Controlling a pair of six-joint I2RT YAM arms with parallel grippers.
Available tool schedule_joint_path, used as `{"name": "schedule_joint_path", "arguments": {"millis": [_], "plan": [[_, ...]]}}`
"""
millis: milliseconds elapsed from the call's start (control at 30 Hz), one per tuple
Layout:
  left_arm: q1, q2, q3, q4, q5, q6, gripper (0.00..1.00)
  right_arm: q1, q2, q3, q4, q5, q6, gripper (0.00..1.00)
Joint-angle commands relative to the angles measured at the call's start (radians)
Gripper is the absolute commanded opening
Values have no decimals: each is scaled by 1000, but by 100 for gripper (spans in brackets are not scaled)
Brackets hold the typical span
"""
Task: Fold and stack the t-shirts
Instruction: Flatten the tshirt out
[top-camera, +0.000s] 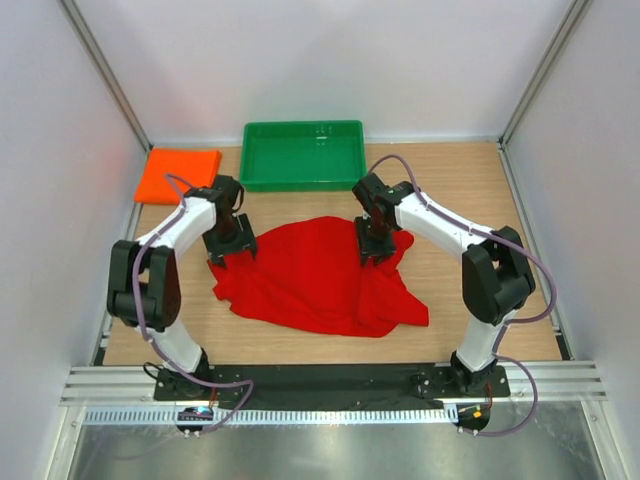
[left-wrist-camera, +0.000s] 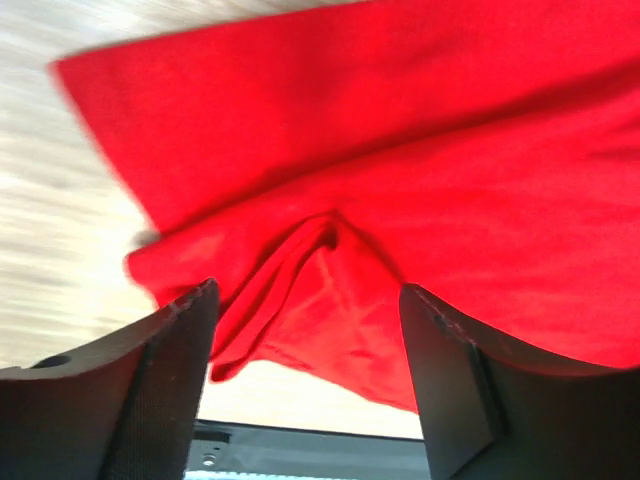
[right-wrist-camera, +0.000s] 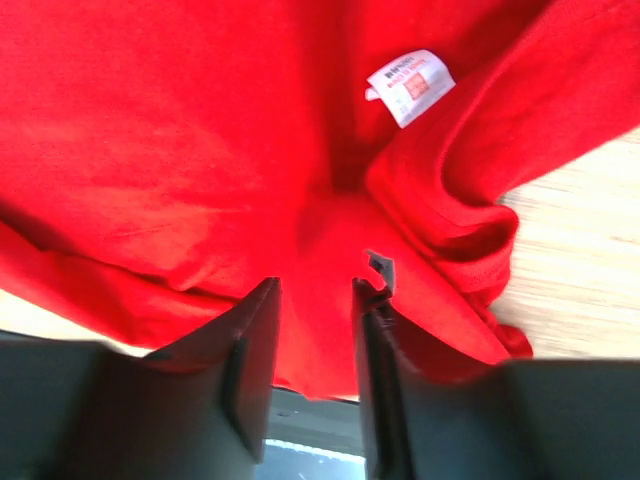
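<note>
Jaws of my left gripper (left-wrist-camera: 308, 295) stand wide apart over a ridge of the red t-shirt (top-camera: 310, 285), which lies crumpled on the table (top-camera: 480, 185); the orange t-shirt (top-camera: 180, 175) sits folded in the far-left corner. On the right, I see the right gripper (right-wrist-camera: 312, 292) opening over cloth near the white label (right-wrist-camera: 410, 88).

Left arm (top-camera: 180, 228) and right arm (top-camera: 440, 225) have white links, black joints.

Crumpled t-shirt (top-camera: 320, 275) mid-table, tray (top-camera: 300, 184) behind it, folded t-shirt (top-camera: 178, 175) left of tray.
</note>
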Motion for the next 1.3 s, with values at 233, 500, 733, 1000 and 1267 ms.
{"name": "schedule_joint_path", "arguments": {"millis": [233,500,733,1000,1267], "plan": [[2,-515,-321,-25,3,-137,56,-31,-180,-64,-47,61,-34,56],[-4,-463,-391,10,32,-216,60,-144,-345,-197,-37,-8,-28,57],[-4,-382,-427,52,-15,-279,64,-229,-450,-273,-35,-14,-27,57],[-4,-300,-429,59,-55,-348,61,-267,-493,-303,-41,-11,-31,58],[-6,-279,-429,95,-57,-353,54,-287,-479,-297,-54,30,2,57]]}}
